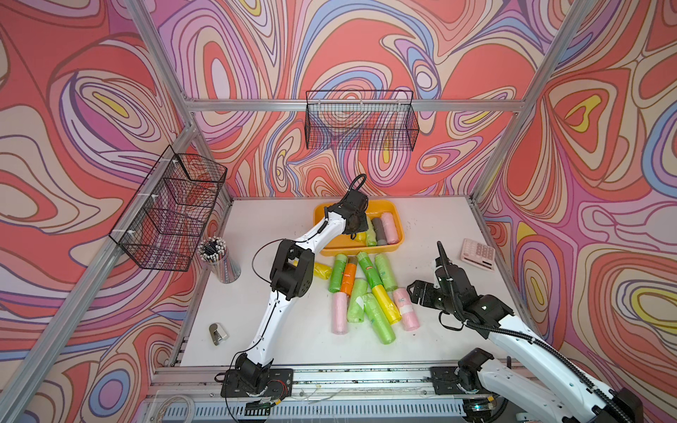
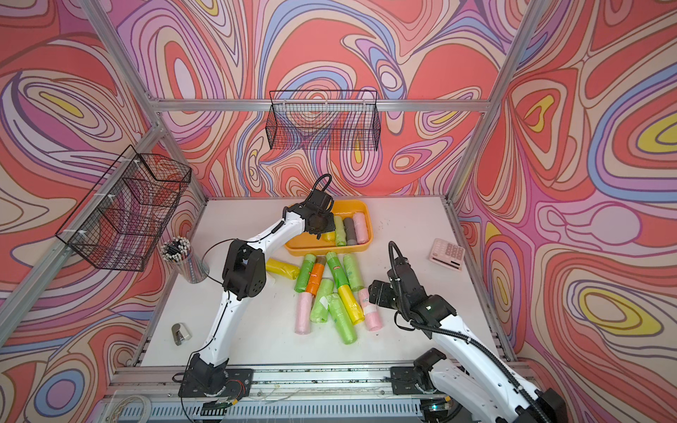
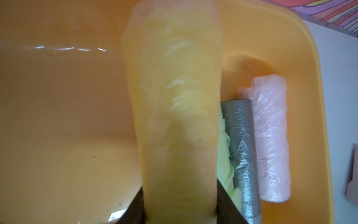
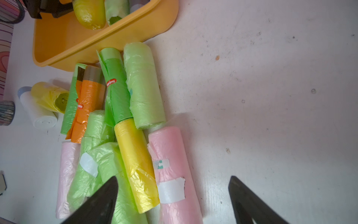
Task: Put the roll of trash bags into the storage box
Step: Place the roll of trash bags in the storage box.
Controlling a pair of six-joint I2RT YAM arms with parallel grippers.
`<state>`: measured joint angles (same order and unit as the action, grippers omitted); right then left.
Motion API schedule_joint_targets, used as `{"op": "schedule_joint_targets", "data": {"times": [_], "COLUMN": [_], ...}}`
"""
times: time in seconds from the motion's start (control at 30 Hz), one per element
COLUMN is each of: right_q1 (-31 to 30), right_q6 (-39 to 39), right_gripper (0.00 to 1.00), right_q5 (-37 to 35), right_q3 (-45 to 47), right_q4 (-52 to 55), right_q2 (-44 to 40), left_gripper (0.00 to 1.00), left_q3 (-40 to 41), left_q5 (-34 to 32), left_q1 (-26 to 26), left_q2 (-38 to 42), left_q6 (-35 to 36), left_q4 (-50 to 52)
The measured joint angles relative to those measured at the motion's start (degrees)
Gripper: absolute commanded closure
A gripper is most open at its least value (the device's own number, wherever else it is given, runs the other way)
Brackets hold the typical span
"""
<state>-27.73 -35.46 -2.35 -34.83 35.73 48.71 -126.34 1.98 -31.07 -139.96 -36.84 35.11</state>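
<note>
The step in hand is the drop-off. The left hand (image 3: 181,208) is closed on a yellow roll (image 3: 174,97), one finger on each side. It holds the roll inside the storage box (image 1: 340,252), beside a green roll (image 3: 224,164) and a grey roll (image 3: 240,135).

The next move calls for spreading the fingers so the roll settles on the bare floor, then lifting clear of the rim.

The left arm reaches forward with its wrist bent down over the box. The right hand (image 4: 173,177) hangs open above the loose rolls on the worktop (image 4: 271,97), over a pink roll (image 4: 170,147).

yellow roll of trash bags (image 3: 174,116), within orange-yellow storage box (image 3: 58,106)
</note>
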Motion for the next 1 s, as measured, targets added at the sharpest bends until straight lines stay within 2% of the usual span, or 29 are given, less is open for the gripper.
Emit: {"op": "schedule_joint_targets", "data": {"times": [0.13,0.17,0.3,0.37,0.7,1.0], "right_q1": [0.0,0.0,0.0,0.0,0.0,0.0], "right_q6": [-0.1,-0.1,-0.2,-0.3,-1.5,-2.0], "right_gripper": [0.08,0.08,0.08,0.08,0.08,0.08], "right_q5": [0.0,0.0,0.1,0.2,1.3,3.1], "right_q3": [0.0,0.0,0.0,0.0,0.0,-0.9], "right_q4": [0.3,0.3,0.8,0.9,1.1,1.6], "right_q2": [0.3,0.3,0.2,0.2,0.2,0.0], "left_gripper": [0.42,0.39,0.19,0.00,0.00,0.00], "left_q3": [0.0,0.1,3.0,5.0,11.0,20.7], "left_q5": [0.9,1.0,1.8,2.2,2.8,3.6], "left_q1": [0.0,0.0,0.0,0.0,-0.2,-1.7], "left_q2": [-0.1,-0.1,0.9,2.0,11.7,23.1], "left_q6": [0.0,0.0,0.2,0.2,1.2,1.3], "left_q4": [-0.2,-0.5,-2.8,-3.7,-6.1,-9.6]}}
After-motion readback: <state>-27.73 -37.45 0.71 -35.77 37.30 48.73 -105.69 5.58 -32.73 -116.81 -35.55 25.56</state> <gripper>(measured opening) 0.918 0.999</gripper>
